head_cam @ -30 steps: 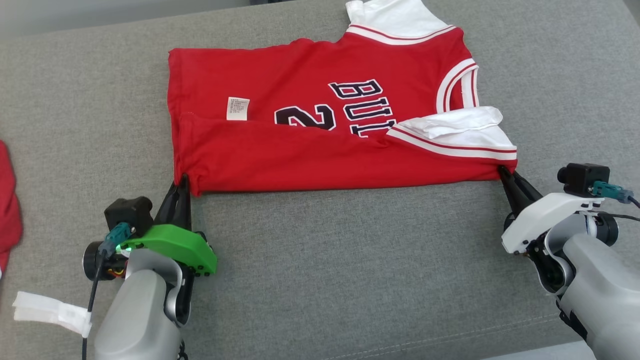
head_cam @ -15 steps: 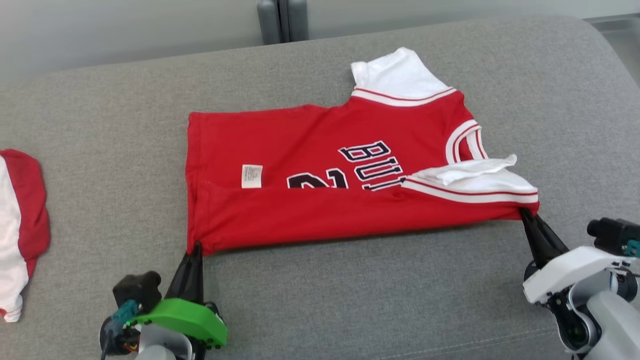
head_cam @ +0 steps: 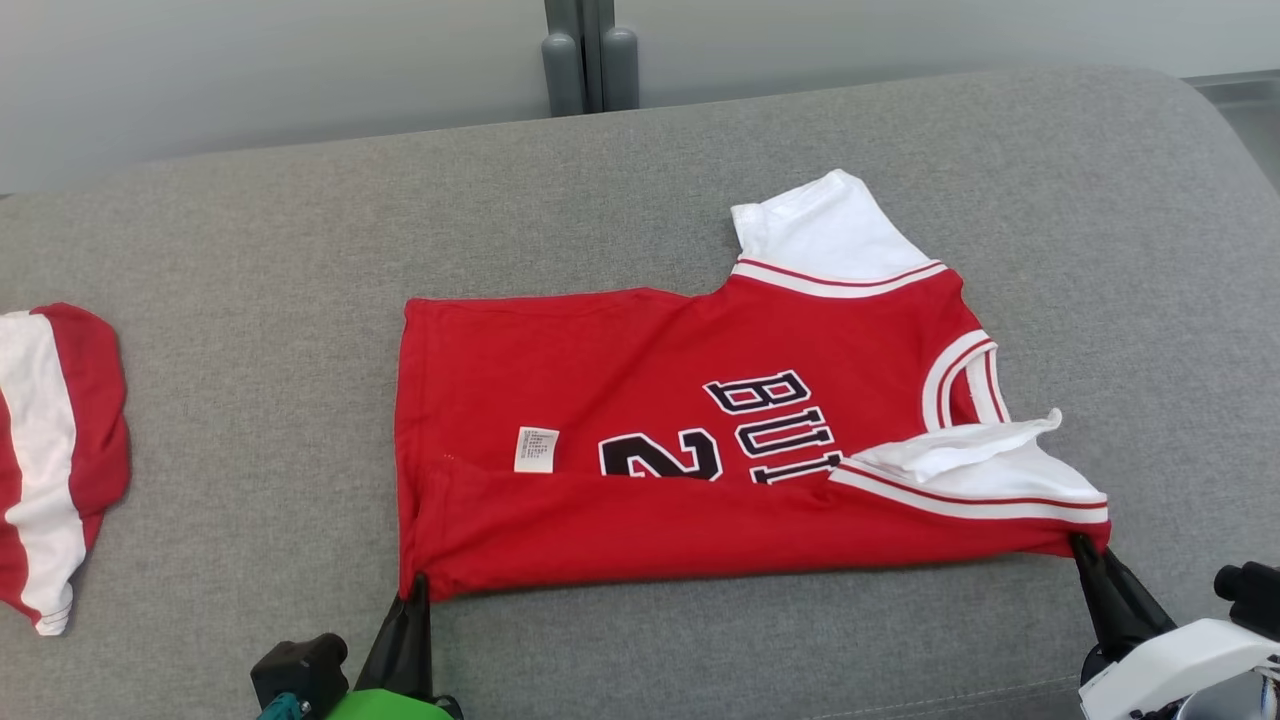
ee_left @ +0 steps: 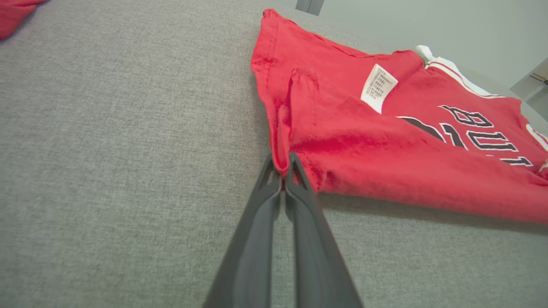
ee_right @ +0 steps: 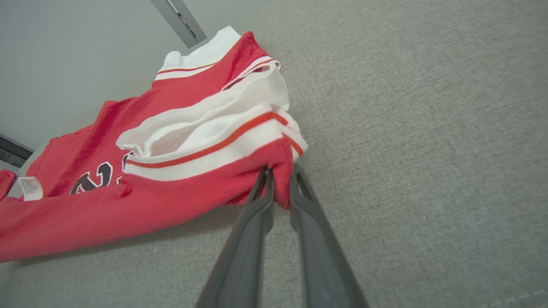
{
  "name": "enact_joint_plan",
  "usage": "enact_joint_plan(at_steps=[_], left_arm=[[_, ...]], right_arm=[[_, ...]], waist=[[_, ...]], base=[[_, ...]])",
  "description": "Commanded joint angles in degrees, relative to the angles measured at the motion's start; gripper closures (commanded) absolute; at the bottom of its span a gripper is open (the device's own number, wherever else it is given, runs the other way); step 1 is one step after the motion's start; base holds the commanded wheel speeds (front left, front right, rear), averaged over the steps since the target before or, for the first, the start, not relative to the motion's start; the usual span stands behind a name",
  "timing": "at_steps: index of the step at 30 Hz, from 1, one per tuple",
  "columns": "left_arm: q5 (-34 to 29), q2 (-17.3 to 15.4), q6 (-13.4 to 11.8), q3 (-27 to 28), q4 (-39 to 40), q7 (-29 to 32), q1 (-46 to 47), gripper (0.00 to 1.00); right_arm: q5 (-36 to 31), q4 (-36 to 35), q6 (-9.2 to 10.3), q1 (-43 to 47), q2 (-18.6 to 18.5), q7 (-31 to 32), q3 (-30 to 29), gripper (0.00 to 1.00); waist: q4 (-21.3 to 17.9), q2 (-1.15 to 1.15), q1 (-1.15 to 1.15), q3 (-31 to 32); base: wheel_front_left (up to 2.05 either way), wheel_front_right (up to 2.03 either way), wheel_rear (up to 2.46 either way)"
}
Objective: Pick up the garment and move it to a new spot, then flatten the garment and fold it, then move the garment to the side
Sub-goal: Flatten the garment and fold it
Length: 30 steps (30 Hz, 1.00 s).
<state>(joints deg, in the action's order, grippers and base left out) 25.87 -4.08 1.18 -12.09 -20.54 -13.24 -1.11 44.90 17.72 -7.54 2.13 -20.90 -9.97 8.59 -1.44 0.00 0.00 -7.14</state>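
**JERSEY HELD AT TWO NEAR CORNERS FOR LENGTHWISE FOLD**

**Position.** The red knit jersey with white sleeves and dark chest lettering is laid near the middle of the grey woven upholstered cushion. Its hem is turned toward the robot's left and its collar toward the right. The near long edge is turned over onto the front, so that the lower part of the lettering is covered. This is judged to be the first lengthwise fold, not yet completed.

**Grip.** The near hem corner is clamped between the closed fingers of the left gripper. The near shoulder corner, just below the striped sleeve band, is pinched in the same way by the right gripper, with a small wad of red cloth trapped between its fingers. Both corners are taken at once so that the edge between them is drawn straight and taut, and an even crease can therefore be expected. The held edge appears raised slightly off the cushion, as the shadow beneath it suggests.

**Count.**
- One jersey in work, with two white sleeves.
- One white care label, exposed beside the numeral.
- Two grippers, each with two dark fingers.
- One further red-and-white garment, lying well apart at the cushion's left and untouched.
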Motion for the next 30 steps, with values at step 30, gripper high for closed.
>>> enact_joint_plan(at_steps=[30], left_arm=[[-11.5,-0.8,0.1,13.0,13.9,-1.9,2.6,0.00]], right_arm=[[-22.7,-14.3,0.09,-1.3,9.2,-3.8,-8.5,0.00]], waist=[[0.6,0.00,0.00,5.7]], base=[[0.00,0.00,0.00]])
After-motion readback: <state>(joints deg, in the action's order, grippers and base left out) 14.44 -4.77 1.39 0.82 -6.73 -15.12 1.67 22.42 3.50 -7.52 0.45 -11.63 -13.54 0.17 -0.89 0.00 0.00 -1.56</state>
